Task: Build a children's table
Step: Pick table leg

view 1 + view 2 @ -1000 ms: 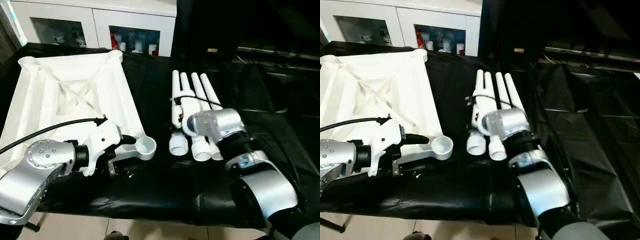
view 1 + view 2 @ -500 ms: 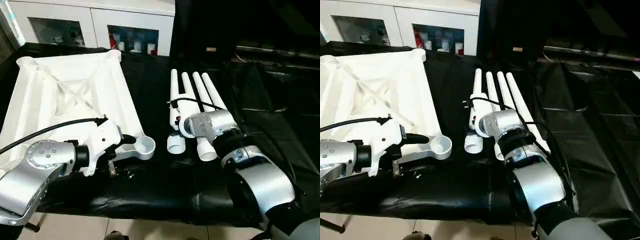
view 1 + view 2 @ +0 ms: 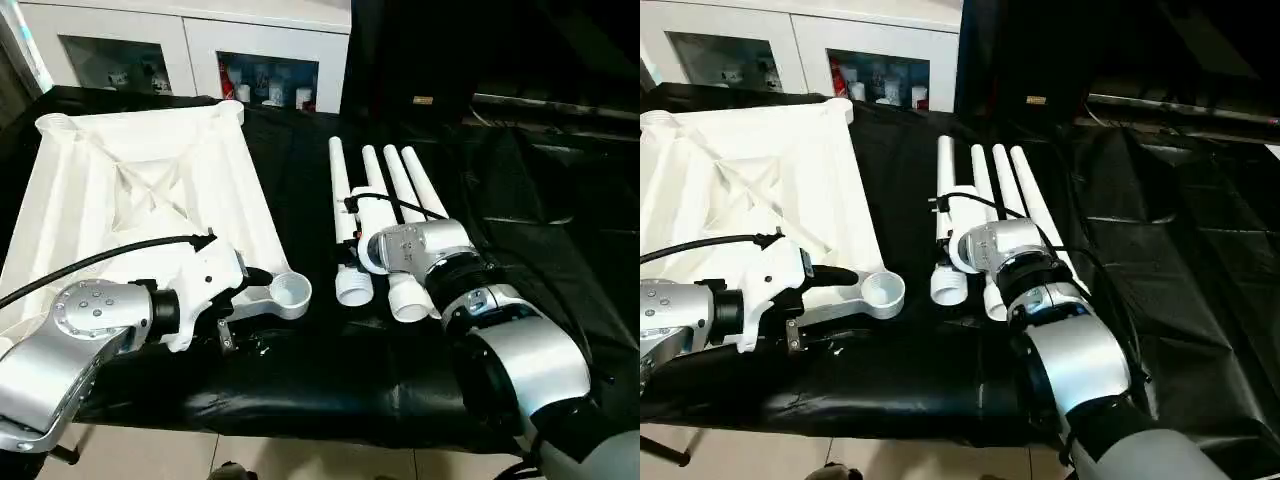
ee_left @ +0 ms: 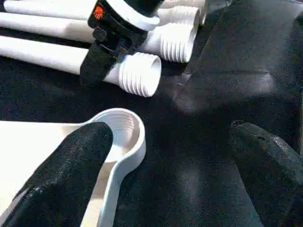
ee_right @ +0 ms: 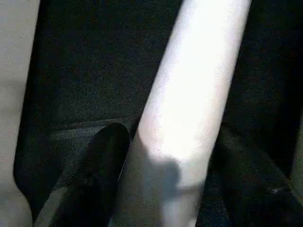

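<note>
The white tabletop lies ribbed side up on the black cloth at the left. Its near corner socket points toward four white legs lying side by side. My left gripper stands open at that corner: one finger rests on the tabletop by the socket, the other hangs over the cloth. My right gripper is shut on the leftmost leg, which sits between both fingers in the right wrist view. This leg lies slightly apart from the other three. Its threaded end is close to the socket.
A white glass-door cabinet stands behind the table. The black cloth covers the work surface to its front edge. Dark equipment sits at the back right. A black cable runs along my left forearm.
My right gripper has come down a little and closed in on the leftmost leg. The left arm and tabletop have stayed put.
</note>
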Controlling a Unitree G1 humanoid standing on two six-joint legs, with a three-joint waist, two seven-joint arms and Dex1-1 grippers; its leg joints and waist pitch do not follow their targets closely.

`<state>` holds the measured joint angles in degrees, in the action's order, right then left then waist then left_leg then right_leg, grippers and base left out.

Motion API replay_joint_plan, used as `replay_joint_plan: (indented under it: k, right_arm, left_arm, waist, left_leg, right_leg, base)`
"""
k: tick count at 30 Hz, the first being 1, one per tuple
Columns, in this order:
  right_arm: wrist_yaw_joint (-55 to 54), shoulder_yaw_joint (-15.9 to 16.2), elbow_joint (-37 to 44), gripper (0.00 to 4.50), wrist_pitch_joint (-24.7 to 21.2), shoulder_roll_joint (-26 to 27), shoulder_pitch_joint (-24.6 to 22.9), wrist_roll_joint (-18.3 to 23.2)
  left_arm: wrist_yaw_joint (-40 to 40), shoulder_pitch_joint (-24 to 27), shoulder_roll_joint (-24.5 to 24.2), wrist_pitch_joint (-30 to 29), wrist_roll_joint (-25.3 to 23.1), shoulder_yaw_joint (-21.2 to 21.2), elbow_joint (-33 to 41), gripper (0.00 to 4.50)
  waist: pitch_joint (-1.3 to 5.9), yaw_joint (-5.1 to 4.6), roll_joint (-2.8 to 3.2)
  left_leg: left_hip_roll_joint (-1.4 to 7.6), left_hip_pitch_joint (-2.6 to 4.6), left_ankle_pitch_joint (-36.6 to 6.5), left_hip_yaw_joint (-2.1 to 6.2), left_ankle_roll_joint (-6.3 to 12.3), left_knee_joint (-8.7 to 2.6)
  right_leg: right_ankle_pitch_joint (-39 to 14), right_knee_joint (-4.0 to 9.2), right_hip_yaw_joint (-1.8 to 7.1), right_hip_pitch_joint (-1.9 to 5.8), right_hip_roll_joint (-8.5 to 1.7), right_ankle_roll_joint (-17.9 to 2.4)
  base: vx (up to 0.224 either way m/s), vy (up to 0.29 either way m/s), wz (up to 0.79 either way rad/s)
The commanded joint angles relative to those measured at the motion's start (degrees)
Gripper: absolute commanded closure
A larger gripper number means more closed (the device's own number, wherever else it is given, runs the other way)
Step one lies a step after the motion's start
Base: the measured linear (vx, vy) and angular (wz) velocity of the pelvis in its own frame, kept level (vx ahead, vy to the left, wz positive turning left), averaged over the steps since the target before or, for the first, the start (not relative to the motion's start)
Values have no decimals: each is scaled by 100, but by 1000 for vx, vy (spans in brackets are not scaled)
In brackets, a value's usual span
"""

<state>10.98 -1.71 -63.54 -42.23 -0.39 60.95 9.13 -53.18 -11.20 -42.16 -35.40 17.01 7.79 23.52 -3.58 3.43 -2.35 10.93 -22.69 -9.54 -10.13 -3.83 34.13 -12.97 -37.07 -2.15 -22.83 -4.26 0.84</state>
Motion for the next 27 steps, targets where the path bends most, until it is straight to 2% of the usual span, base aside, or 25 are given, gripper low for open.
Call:
replay_joint_plan:
  k: [1, 4, 6, 8, 9, 10, 11, 12, 13, 16, 18, 22, 26, 27]
  right_arm:
    - [-168, -55, -278, 204, -15, -19, -85, -32]
    - [-202, -161, -338, 211, 18, -15, -71, 11]
    - [-241, -316, -349, 232, 38, -38, -71, 100]
    - [-251, -360, -354, 235, 50, -41, -70, 116]
    - [-257, -491, -355, 239, 95, -68, -60, 208]
    - [-257, -491, -355, 243, 95, -68, -60, 208]
    - [-212, -668, -308, 246, 173, -80, -46, 355]
    - [-165, -731, -277, 247, 200, -81, -41, 404]
    - [-116, -801, -222, 249, 253, -89, -48, 463]
    - [35, -899, -77, 252, 264, -144, -92, 538]
    - [265, -993, 168, 254, 478, -193, -199, 671]
    - [1122, -988, 944, 255, 718, -300, -467, 898]
    - [2455, -989, 2564, 257, 172, -507, -1000, 1686]
    - [2665, -997, 2867, 258, 83, -543, -1110, 1849]
  left_arm:
    - [73, -21, 7, 109, -125, 111, 76, 0]
    - [132, -36, 24, 246, -231, 118, -11, 0]
    - [212, -49, 94, 355, -245, 76, -77, 0]
    - [230, -48, 111, 371, -236, 61, -83, 0]
    - [425, -110, 197, 548, -406, 58, -190, 0]
    - [425, -110, 197, 548, -406, 58, -190, 0]
    - [742, -272, 310, 655, -669, 52, -454, 0]
    - [826, -340, 377, 680, -685, 9, -555, 0]
    - [924, -433, 483, 607, -627, -74, -646, 0]
    - [1128, -653, 781, 434, -427, -262, -788, 0]
    - [1313, -828, 1055, 366, -281, -382, -900, 0]
    - [1710, -1175, 1730, 116, 193, -688, -1121, 0]
    - [2126, -1726, 2558, -642, 970, -1049, -1336, 0]
    - [2177, -1822, 2684, -807, 1099, -1113, -1374, 0]
  waist:
    - [315, -3, 150]
    - [344, 5, 165]
    - [387, 17, 206]
    - [394, 15, 197]
    - [404, 27, 248]
    - [402, 16, 224]
    - [404, 25, 229]
    - [405, 21, 219]
    - [414, 33, 235]
    - [439, 34, 213]
    - [448, 43, 211]
    - [487, 83, 162]
    - [488, 150, 107]
    - [488, 199, 91]
  left_leg:
    - [173, 182, -1372, 28, -672, -464]
    - [178, 186, -1329, 33, -681, -457]
    - [174, 197, -1260, 36, -710, -440]
    - [167, 192, -1253, 29, -716, -434]
    - [164, 193, -1262, 38, -726, -430]
    - [168, 196, -1279, 31, -713, -433]
    - [167, 198, -1308, 31, -711, -428]
    - [163, 200, -1328, 25, -699, -426]
    - [160, 200, -1307, 34, -696, -424]
    - [160, 183, -1097, 33, -661, -399]
    - [154, 171, -929, 24, -593, -379]
    - [150, 149, -510, 19, -352, -338]
    - [147, 153, -368, 5, -143, -320]
    - [149, 149, -296, 17, -37, -318]
  right_leg:
    - [-346, 377, 217, 165, -279, -1058]
    - [-266, 369, 212, 171, -280, -1053]
    - [-97, 343, 201, 187, -278, -1084]
    - [1, 339, 197, 194, -272, -1119]
    - [29, 328, 194, 199, -273, -1129]
    - [44, 347, 193, 196, -265, -1122]
    - [37, 343, 196, 200, -270, -1128]
    - [24, 350, 201, 201, -263, -1118]
    - [23, 348, 198, 211, -272, -1115]
    - [332, 317, 188, 242, -269, -1221]
    - [537, 308, 188, 255, -275, -1288]
    - [1101, 277, 179, 307, -268, -1396]
    - [1360, 279, 185, 345, -248, -1429]
    - [1459, 281, 183, 353, -255, -1443]
  base:
    - [0, 0, 0]
    - [0, 0, 0]
    - [0, 0, 0]
    - [0, 0, 0]
    - [0, 0, 0]
    - [0, 0, 0]
    - [0, 0, 0]
    - [0, 0, 0]
    - [0, 0, 0]
    - [0, 0, 0]
    - [0, 0, 0]
    - [0, 0, 0]
    - [0, 0, 0]
    - [0, 0, 0]
